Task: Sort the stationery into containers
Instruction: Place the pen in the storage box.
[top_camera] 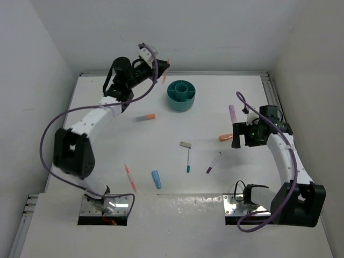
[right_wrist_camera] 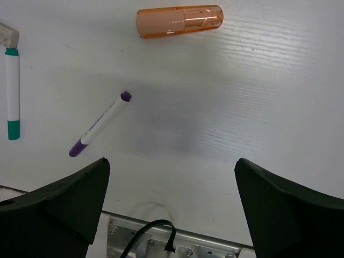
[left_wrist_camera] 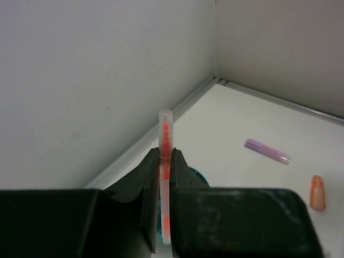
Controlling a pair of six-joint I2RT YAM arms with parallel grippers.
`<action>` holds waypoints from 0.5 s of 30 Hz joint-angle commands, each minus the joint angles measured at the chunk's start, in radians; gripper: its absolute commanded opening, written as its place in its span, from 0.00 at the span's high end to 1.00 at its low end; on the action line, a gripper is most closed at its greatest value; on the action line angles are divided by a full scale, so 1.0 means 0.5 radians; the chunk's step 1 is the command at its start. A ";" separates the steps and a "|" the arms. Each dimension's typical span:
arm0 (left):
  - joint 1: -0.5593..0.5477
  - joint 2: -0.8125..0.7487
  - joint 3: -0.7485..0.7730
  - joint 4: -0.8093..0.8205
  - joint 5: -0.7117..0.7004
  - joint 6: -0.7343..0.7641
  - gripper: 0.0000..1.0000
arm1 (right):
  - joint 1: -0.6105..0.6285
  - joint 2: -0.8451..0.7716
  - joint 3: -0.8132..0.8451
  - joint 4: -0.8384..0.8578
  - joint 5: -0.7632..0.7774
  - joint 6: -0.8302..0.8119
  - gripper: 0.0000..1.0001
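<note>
My left gripper [top_camera: 161, 67] is raised near the back wall, left of the round teal cup [top_camera: 181, 95], and is shut on a thin red/orange pen [left_wrist_camera: 166, 161]. The pen stands upright between the jaws. My right gripper [top_camera: 235, 138] hangs open over the table, with nothing between its fingers [right_wrist_camera: 80, 199]. An orange cylinder [top_camera: 225, 137] lies just left of it. On the table lie a lilac cylinder [top_camera: 232, 112], a purple-ended pen [right_wrist_camera: 100, 124], a teal-ended pen [right_wrist_camera: 12, 91], a grey block [top_camera: 185, 144], a blue cylinder [top_camera: 156, 179], a second red pen [top_camera: 130, 178] and an orange-capped marker [top_camera: 145, 117].
White walls close the table at the back and both sides. A metal rail [top_camera: 270, 91] runs along the right edge. The arms' base plates [top_camera: 243, 204] sit on the near edge.
</note>
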 commanded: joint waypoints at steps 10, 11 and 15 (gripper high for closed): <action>-0.088 0.869 0.418 1.026 0.081 -0.641 1.00 | -0.067 0.151 0.182 0.039 -0.009 -0.016 0.04; -0.085 0.924 0.449 1.057 0.075 -0.659 1.00 | -0.074 0.166 0.185 0.033 -0.009 -0.025 0.04; -0.101 1.019 0.535 1.134 0.014 -0.696 1.00 | -0.086 0.191 0.182 0.020 -0.006 -0.038 0.04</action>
